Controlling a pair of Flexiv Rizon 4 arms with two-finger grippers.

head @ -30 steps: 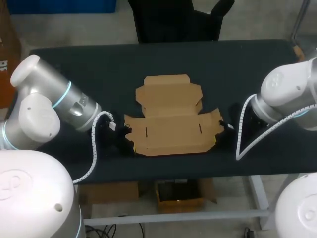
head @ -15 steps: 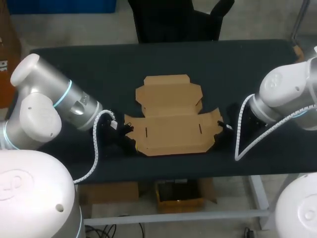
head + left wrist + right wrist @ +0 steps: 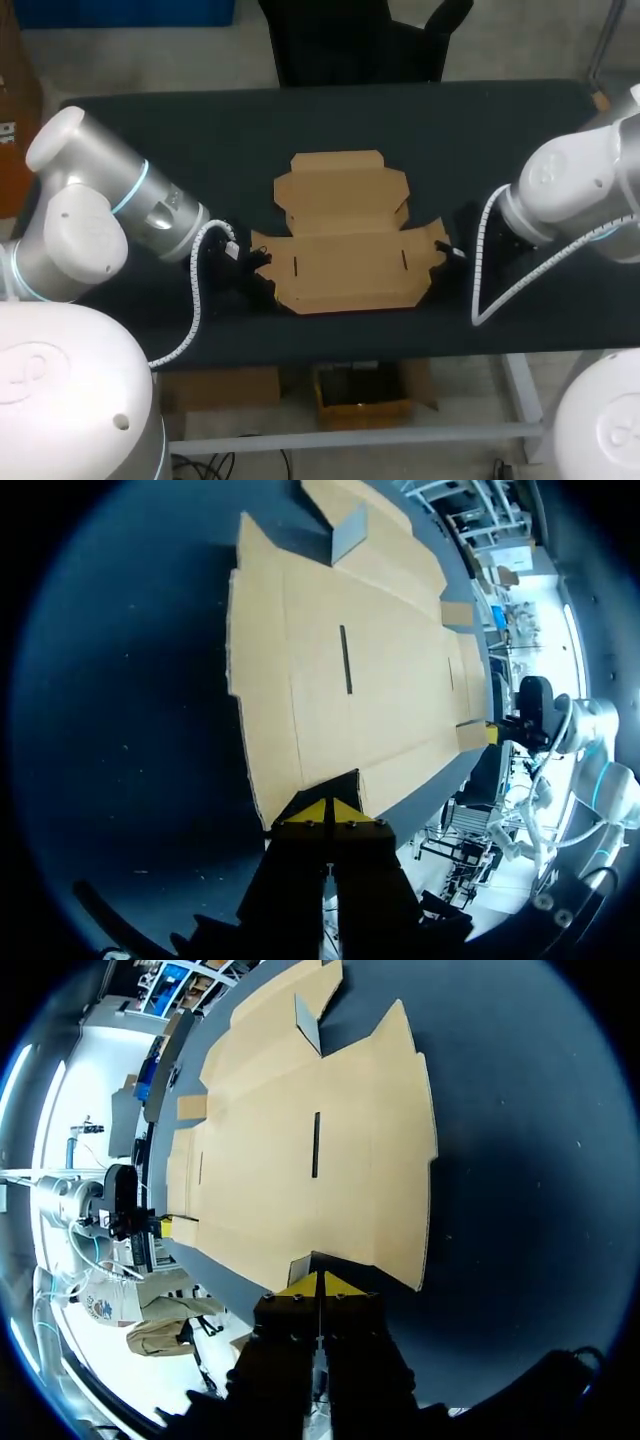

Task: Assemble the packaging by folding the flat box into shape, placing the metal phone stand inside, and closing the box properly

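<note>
The flat brown cardboard box (image 3: pixel 345 235) lies unfolded in the middle of the black table, with its lid panel toward the far side. My left gripper (image 3: pixel 262 270) is low at the box's left side flap, and in the left wrist view its yellow tips (image 3: pixel 328 815) are pressed together at the edge of the box (image 3: pixel 340 670). My right gripper (image 3: pixel 443 252) is at the right side flap, its fingers (image 3: pixel 318 1285) likewise shut at the edge of the box (image 3: pixel 310 1140). Neither holds anything. No metal phone stand shows in any view.
The black table (image 3: pixel 200 140) surrounds the box on all sides, with bare cloth behind it and at both ends. Its front edge runs close below the box. White cables hang from both wrists near the flaps.
Both arms have edged inward, bringing each shut gripper a little closer to its side flap. The box has not moved.
</note>
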